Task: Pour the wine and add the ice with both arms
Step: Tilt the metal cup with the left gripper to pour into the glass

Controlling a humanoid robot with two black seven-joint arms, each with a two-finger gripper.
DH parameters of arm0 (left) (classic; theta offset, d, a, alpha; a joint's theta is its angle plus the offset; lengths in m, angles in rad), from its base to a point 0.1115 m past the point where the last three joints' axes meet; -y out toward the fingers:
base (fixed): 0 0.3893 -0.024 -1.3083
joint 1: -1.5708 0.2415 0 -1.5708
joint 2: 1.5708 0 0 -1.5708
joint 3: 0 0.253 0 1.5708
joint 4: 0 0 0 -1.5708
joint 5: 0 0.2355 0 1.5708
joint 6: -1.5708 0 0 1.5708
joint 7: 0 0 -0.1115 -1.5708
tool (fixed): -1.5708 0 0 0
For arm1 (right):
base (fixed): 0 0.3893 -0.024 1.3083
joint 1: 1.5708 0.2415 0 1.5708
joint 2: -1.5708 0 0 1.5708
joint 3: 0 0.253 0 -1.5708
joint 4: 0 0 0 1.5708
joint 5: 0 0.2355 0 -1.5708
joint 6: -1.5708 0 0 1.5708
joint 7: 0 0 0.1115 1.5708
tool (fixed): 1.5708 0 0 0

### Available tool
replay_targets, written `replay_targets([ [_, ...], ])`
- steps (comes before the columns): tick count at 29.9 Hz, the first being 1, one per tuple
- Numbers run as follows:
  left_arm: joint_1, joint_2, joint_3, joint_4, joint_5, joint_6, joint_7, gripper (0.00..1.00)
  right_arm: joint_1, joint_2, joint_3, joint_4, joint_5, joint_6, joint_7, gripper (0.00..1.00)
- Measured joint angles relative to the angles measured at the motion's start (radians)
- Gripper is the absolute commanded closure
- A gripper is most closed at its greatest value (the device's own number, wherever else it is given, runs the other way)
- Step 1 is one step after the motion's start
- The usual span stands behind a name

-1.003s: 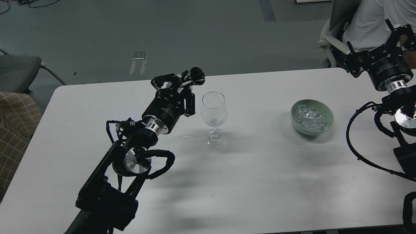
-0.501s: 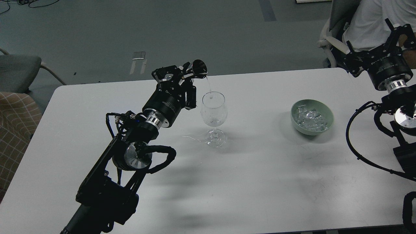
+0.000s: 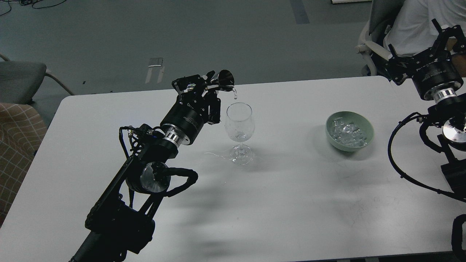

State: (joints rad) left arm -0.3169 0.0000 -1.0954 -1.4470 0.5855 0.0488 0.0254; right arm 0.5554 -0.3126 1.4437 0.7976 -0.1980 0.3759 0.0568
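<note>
A clear wine glass (image 3: 239, 125) stands upright near the middle of the white table (image 3: 284, 203). My left gripper (image 3: 208, 83) is shut on a small dark cup (image 3: 225, 78), tipped on its side above and just left of the glass rim. A thin trickle of clear liquid (image 3: 235, 94) falls from the cup toward the glass. A green bowl (image 3: 349, 131) with ice cubes sits to the right. My right gripper (image 3: 442, 34) is raised at the far right edge, well away from the bowl; its fingers look spread and empty.
A person in a white shirt (image 3: 415, 25) sits on a chair behind the table's far right corner. A grey chair (image 3: 22, 78) and a checked seat (image 3: 18, 134) stand at the left. My right arm's cables (image 3: 404, 160) hang over the table's right side.
The left gripper has risen slightly and tipped the dark cup further over the glass. Liquid began to pour half a second ago and has thinned to a trickle. The right arm has barely moved.
</note>
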Motion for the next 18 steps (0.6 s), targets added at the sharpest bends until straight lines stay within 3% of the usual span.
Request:
replay_targets([
  [18,0.002,0.000,0.000,0.029,0.063,-0.034,-0.018,1.00,0.000,-0.011,0.009,0.000,0.000,-0.002,0.000,0.00],
])
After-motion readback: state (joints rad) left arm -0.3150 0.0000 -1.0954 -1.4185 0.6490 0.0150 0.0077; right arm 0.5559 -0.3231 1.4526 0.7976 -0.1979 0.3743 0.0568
